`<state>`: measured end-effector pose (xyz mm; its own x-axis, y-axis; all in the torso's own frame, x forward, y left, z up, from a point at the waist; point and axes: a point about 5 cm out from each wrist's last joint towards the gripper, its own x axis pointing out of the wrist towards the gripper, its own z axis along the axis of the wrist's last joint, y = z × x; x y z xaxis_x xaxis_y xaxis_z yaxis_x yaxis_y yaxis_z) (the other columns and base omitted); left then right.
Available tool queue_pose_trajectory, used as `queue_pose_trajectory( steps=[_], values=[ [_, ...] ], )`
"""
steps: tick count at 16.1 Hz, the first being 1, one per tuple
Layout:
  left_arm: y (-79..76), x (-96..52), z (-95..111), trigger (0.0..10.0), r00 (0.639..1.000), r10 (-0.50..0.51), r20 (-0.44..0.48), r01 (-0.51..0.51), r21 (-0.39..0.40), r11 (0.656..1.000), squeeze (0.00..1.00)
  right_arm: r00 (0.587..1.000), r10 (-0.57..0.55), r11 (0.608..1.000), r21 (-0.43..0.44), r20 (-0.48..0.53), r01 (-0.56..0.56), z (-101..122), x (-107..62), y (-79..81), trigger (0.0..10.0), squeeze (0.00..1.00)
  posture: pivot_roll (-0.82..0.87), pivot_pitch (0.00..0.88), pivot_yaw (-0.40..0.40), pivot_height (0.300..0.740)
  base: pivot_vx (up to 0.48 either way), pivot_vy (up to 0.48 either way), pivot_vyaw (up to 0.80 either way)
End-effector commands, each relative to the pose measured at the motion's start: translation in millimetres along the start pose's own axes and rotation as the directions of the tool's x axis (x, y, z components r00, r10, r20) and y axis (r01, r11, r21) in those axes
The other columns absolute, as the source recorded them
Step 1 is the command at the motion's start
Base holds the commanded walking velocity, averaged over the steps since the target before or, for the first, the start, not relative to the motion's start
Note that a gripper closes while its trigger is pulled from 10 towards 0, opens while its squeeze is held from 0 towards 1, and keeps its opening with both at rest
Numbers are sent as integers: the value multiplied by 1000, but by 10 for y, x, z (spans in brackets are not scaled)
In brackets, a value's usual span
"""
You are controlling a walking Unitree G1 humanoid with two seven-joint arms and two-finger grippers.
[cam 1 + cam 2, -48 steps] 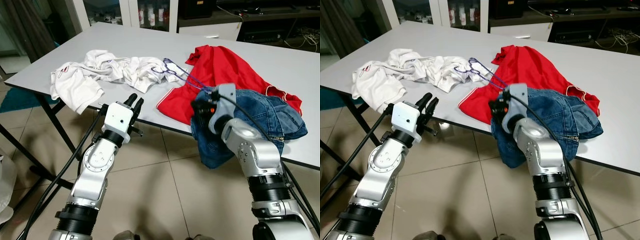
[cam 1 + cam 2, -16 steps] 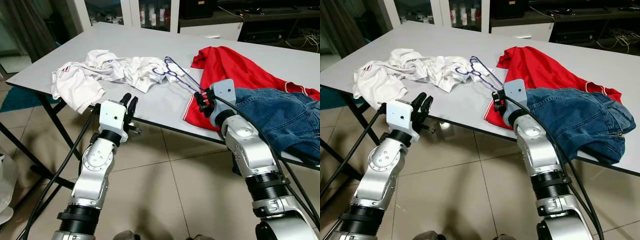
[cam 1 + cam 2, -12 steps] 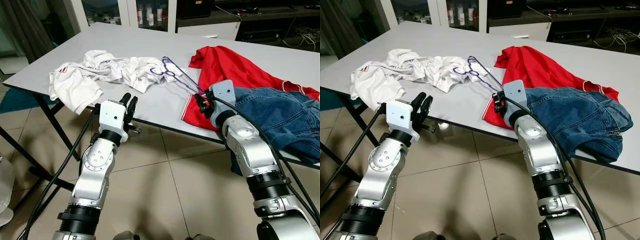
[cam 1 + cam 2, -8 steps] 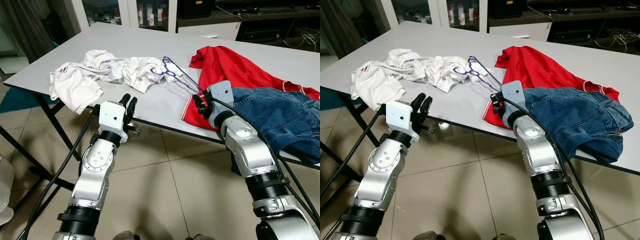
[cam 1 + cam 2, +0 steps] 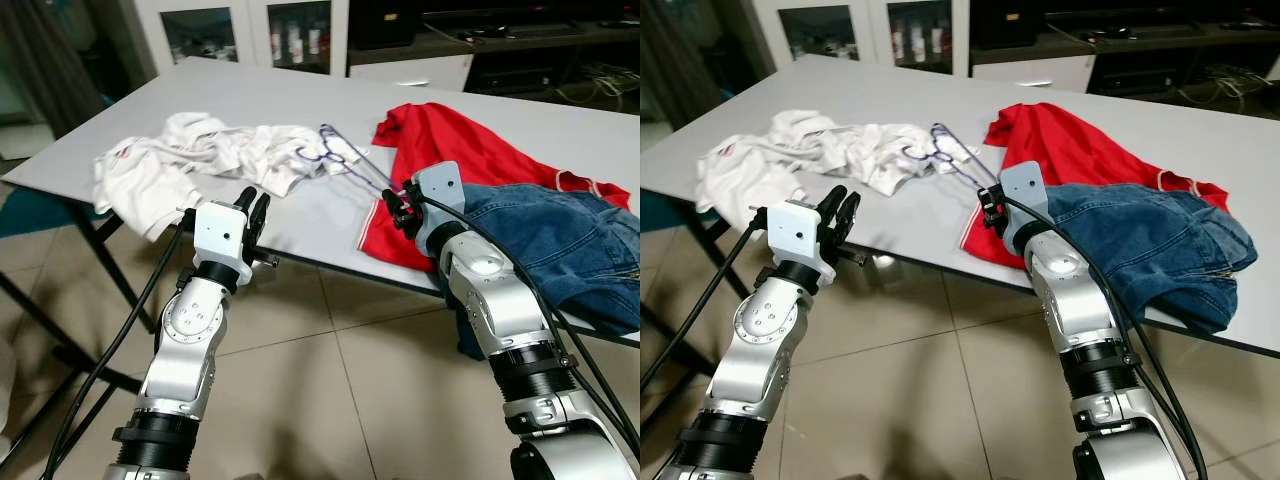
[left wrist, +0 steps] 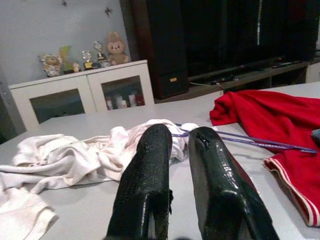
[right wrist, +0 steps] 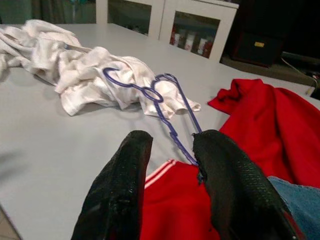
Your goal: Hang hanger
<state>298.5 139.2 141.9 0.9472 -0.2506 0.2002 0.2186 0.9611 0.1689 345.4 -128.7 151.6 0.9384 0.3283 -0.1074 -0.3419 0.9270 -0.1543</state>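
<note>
The purple hanger (image 7: pixel 167 112) lies on the grey table (image 5: pixel 300 95), hook end on the white garments (image 5: pixel 215 150), its far end running over the red shirt (image 5: pixel 450 150). Over the last three seconds the right gripper (image 7: pixel 172 165) has come forward off the jeans (image 5: pixel 560 240) to the shirt's hem, fingers parted around the wire, not yet clamped; pickup looks imminent. The left gripper (image 6: pixel 172 165) hovers at the table edge, fingers nearly together, empty. No legible writing; a small red mark on the white fabric is unreadable.

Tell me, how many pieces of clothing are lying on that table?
3 that I can separate: a white garment on the left, a red shirt in the middle, blue jeans on the right. The white heap may hide more.
</note>
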Motion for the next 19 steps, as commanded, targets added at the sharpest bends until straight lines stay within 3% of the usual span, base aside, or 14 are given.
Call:
queue_pose_trajectory(
  steps=[1,19],
  values=[
    [21,16,39,10000,1000,5,12,-5,4,1000,0,1000,-3,1000,-9,12,4,41,18,-21,10000,0,-75,0,48,740,289,0,0],
    [23,34,50,10000,1000,6,16,-7,2,1000,0,1000,-11,1000,4,7,10,29,12,-50,10000,0,-79,0,51,740,315,0,0]
  ],
)
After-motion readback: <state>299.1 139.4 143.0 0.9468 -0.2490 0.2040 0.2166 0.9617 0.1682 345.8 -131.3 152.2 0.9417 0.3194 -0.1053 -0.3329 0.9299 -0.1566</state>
